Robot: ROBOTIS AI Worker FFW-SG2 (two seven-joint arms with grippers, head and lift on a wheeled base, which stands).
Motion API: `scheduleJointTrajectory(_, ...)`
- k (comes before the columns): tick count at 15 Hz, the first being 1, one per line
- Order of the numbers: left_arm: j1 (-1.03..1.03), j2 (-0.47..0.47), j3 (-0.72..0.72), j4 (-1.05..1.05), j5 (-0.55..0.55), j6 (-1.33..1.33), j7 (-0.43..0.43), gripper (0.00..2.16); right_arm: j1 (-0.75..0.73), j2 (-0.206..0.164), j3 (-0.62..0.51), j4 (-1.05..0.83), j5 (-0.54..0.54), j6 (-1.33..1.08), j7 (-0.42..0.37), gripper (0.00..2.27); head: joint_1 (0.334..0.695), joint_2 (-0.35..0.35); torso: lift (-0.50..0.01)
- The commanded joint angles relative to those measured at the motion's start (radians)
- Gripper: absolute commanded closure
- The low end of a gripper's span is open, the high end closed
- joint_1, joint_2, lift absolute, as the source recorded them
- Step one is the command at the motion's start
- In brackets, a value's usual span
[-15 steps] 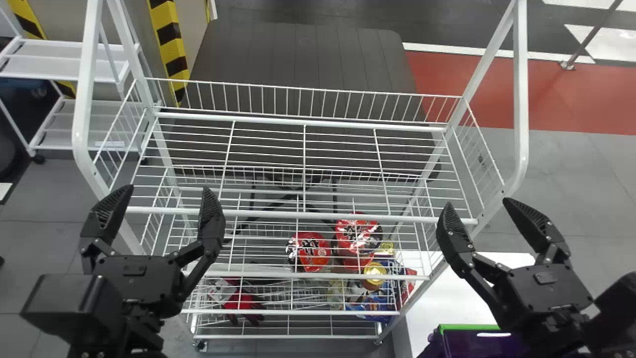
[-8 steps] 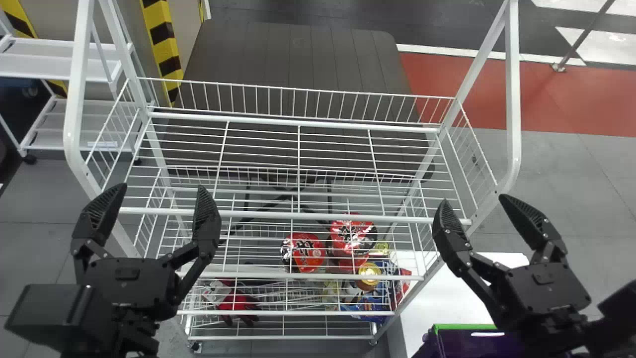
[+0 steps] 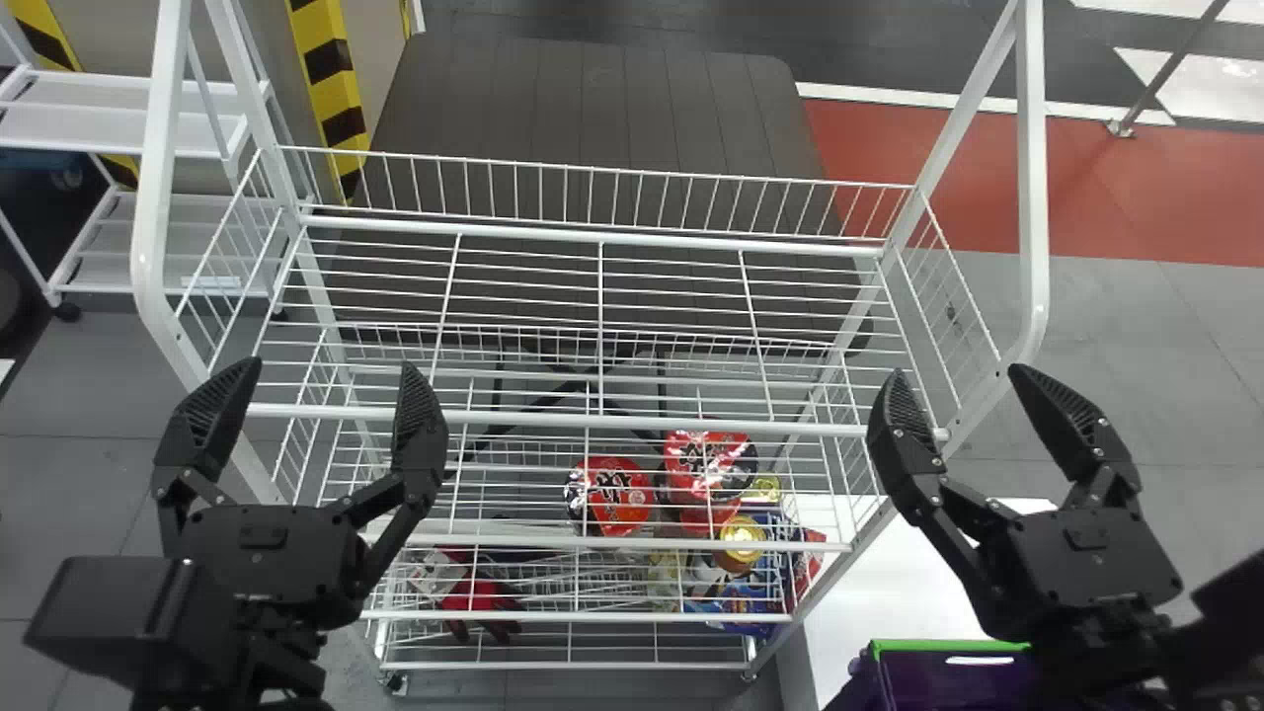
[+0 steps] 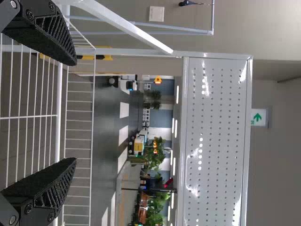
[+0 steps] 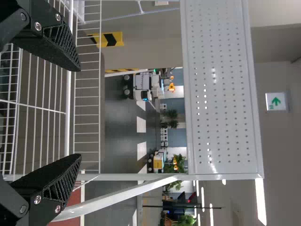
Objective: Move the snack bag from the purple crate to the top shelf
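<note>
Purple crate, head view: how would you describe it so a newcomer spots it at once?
Start at the big white wire rack, then go to the white surface at its lower right. At the picture's bottom edge there, partly behind the right arm, is the purple crate. Its bright green rim sets it apart from the plain white beside it and the black arm.

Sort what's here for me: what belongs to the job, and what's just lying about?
For the job:
purple crate
top shelf
left gripper
right gripper

Just lying about:
red packages
gold-topped container
dark table in the background
</note>
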Motion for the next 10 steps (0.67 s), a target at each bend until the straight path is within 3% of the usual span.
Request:
scheduleJointTrajectory(1,-0.007,-0.001,0.000,0.005,0.002,0.003,-0.001,0.09,-0.004,0.000,0.008,0.000,0.015,-0.005,-0.003,0.18,0.695,-0.119,-0.025)
scheduleJointTrajectory(10,-0.019,-0.006,0.006,0.020,0.008,0.024,-0.001,0.08,-0.017,-0.006,0.005,0.017,0.010,0.032,0.025,0.18,0.695,-0.105,-0.061)
